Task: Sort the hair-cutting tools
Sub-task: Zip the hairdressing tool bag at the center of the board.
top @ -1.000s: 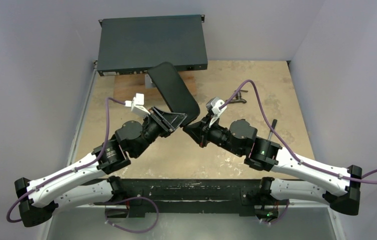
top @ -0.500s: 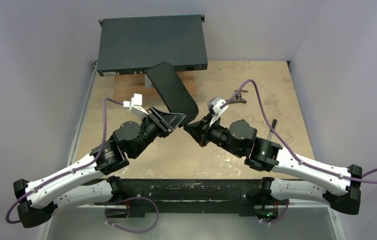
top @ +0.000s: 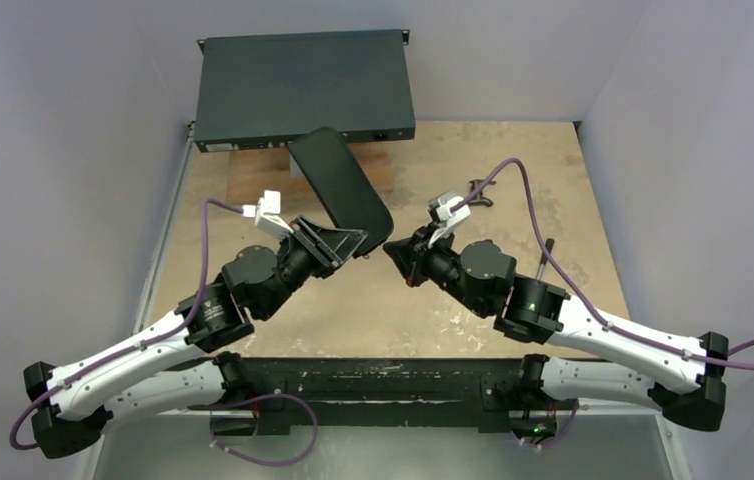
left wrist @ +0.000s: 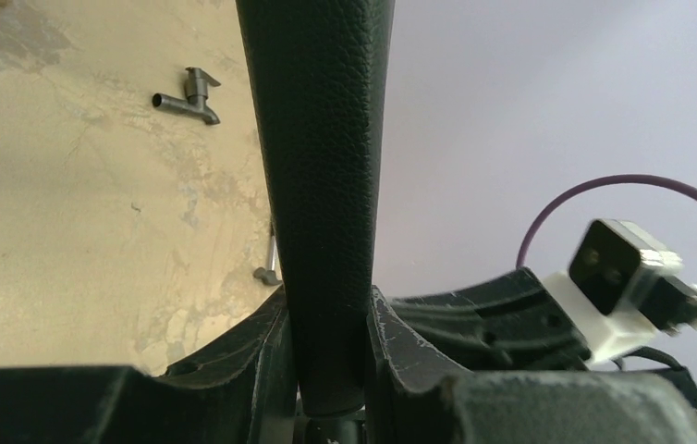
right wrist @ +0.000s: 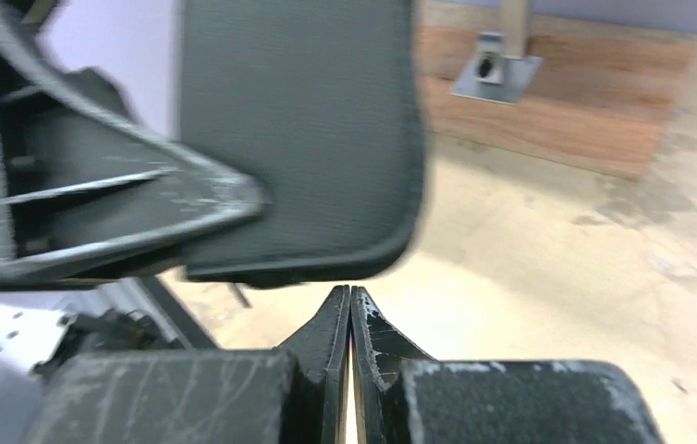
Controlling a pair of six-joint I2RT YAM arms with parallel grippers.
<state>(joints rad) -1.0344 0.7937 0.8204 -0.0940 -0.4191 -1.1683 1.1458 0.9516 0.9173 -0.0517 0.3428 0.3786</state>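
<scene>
Left gripper (top: pixel 345 240) clamped on black case (top: pixel 338 185), centre frame, long axis upper left to lower right, free end toward black box (top: pixel 303 85). Right gripper (top: pixel 393 252) pinched together, empty, just beside case's lower corner. T-fitting (top: pixel 480 192) upper right.

dark flat box (top: pixel 305 88), far edge | wooden board (top: pixel 253 175) before it (partly covered) | T-shaped fitting (left wrist: pixel 183 104), right side
</scene>
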